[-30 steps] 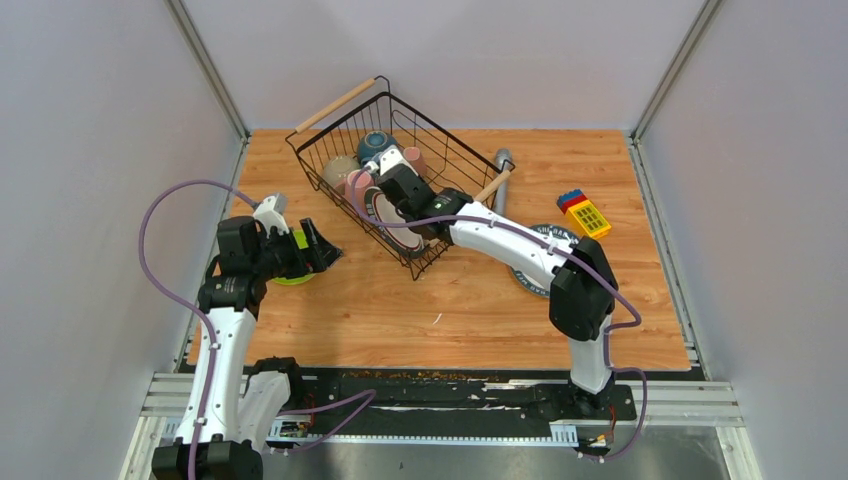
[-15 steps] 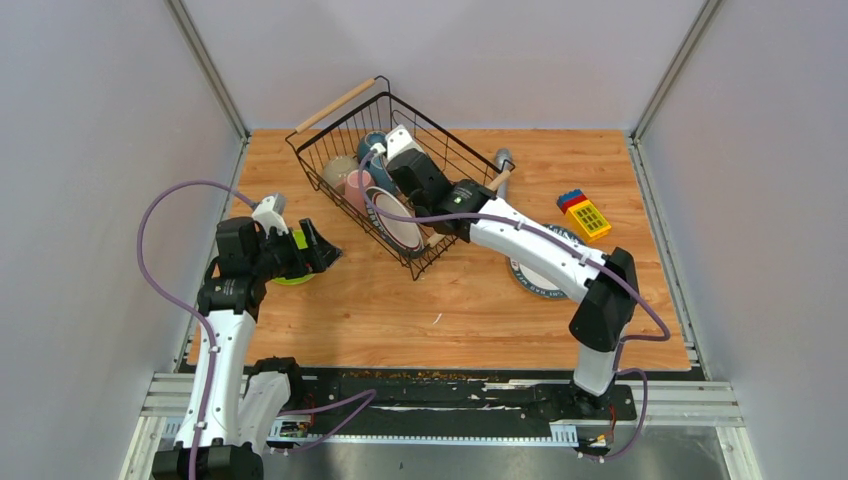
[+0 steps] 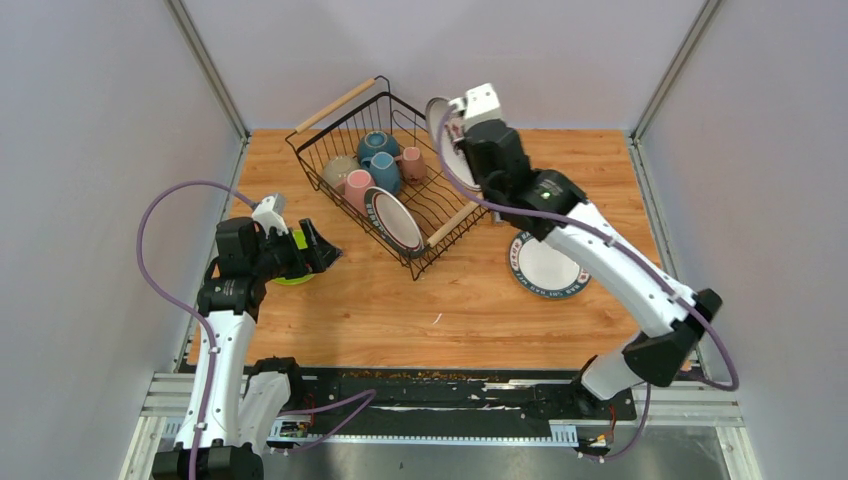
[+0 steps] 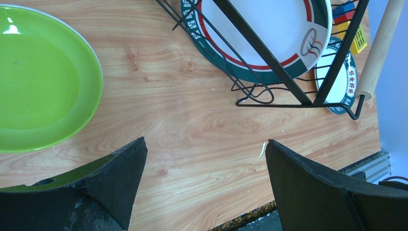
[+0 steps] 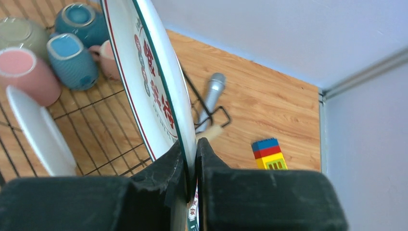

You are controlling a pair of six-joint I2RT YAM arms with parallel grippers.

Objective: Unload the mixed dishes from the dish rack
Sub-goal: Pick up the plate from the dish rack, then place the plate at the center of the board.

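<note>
While its rim is pinched between the fingers of the right gripper (image 5: 191, 159), the white plate (image 5: 144, 72) is held on edge, raised over the far right corner of the dish rack (image 3: 300, 150). Its printed face is turned left toward the mugs, and its edge line runs far to near. A second patterned plate (image 3: 395, 220) is leaned in the rack's near end. A third plate (image 3: 548, 268) is laid flat on the table. The left gripper (image 4: 204, 159) is spread wide, empty, just beside the lime-green plate (image 4: 38, 82).
</note>
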